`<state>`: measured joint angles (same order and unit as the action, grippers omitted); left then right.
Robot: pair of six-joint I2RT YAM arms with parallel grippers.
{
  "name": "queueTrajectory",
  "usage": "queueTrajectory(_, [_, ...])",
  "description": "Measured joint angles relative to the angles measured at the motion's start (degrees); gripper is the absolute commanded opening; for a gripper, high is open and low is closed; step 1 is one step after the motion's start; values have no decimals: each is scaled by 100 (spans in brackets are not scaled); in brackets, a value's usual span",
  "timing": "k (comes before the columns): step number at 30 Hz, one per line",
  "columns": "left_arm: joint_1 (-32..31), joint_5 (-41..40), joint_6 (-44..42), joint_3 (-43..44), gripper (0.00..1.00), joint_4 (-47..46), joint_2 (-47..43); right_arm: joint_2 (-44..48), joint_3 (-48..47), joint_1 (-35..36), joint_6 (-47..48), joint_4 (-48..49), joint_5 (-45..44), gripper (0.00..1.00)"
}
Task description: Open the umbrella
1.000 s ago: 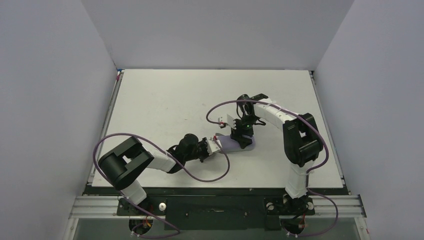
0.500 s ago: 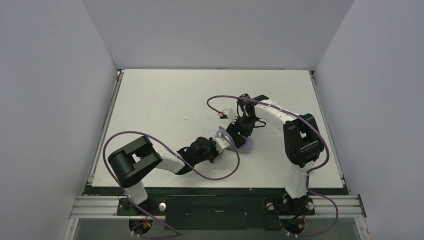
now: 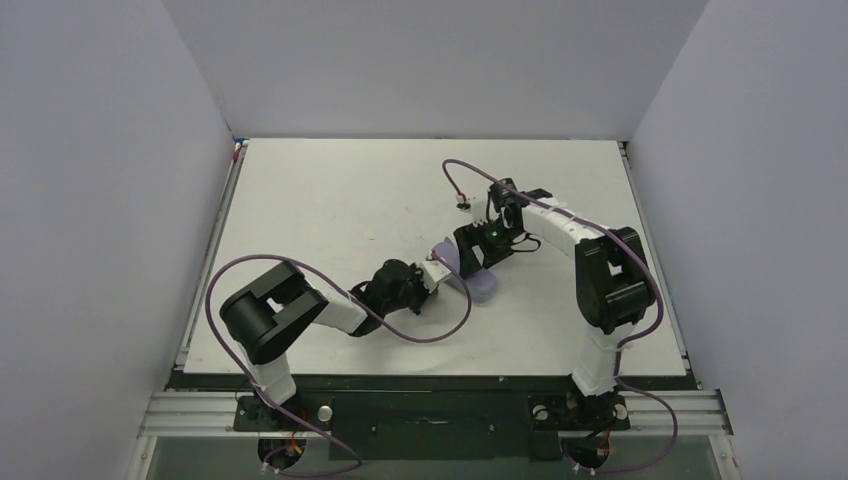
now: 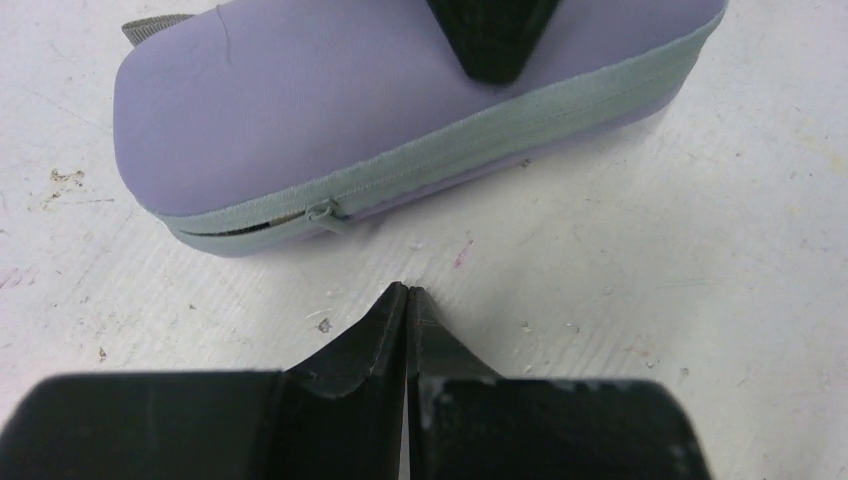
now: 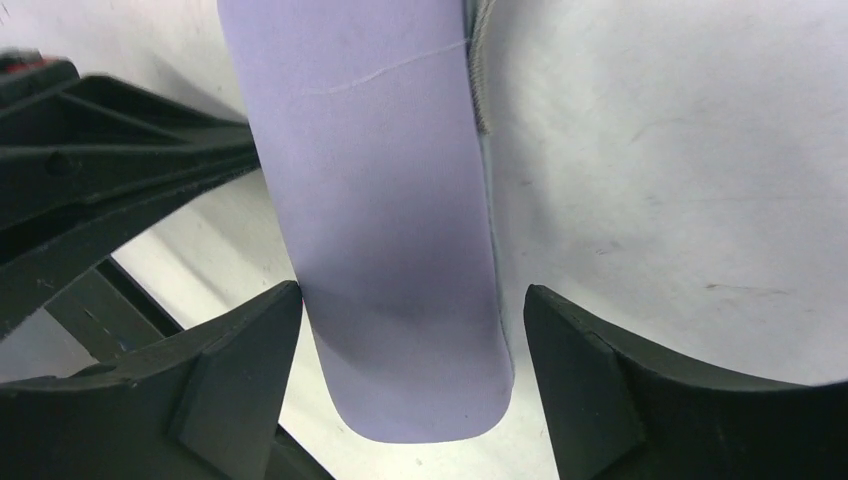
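Top external: white table (image 3: 330, 200) boxed in by plain pale grey walls (image 3: 100, 150); lavender umbrella sleeve (image 3: 483, 286) lying flat near the table's middle, between left gripper (image 3: 432, 272) and right gripper (image 3: 472, 258). Left wrist: scuffed tabletop; left gripper's jaws pressed together on nothing, tips just short of the sleeve's grey zipper (image 4: 500, 140), which gapes slightly beside the pull (image 4: 325, 213), contents hidden. Right wrist: right gripper's jaws spread astride the sleeve's rounded end, one finger at its edge, the other clear.
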<state>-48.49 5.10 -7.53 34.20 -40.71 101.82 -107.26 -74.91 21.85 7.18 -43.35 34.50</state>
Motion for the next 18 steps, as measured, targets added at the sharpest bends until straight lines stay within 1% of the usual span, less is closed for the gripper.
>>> queueTrajectory(1, [57, 57, -31, 0, 0, 7, -2, -28, -63, -48, -103, -2, 15, 78])
queueTrajectory(3, [151, 155, -48, 0, 9, 46, -24, -107, -245, -109, -247, -2, 26, 79])
queueTrajectory(4, [197, 186, -48, -4, 18, 109, -63, -155, -358, -138, -313, 22, 28, 79])
queueTrajectory(5, [254, 210, -50, -11, 23, 177, -111, -201, -468, -153, -356, 39, 31, 79])
queueTrajectory(6, [319, 243, -42, -28, 31, 262, -181, -227, -562, -155, -391, 61, 28, 80])
queueTrajectory(9, [538, 278, -17, -96, 41, 393, -354, -236, -761, -149, -431, 61, 31, 80])
queueTrajectory(14, [767, 289, 2, -107, 45, 503, -387, -382, -1067, -76, -444, 76, 31, 77])
queueTrajectory(18, [754, 315, 39, -31, 45, 461, -262, -597, -1075, 17, -457, 63, 28, 69])
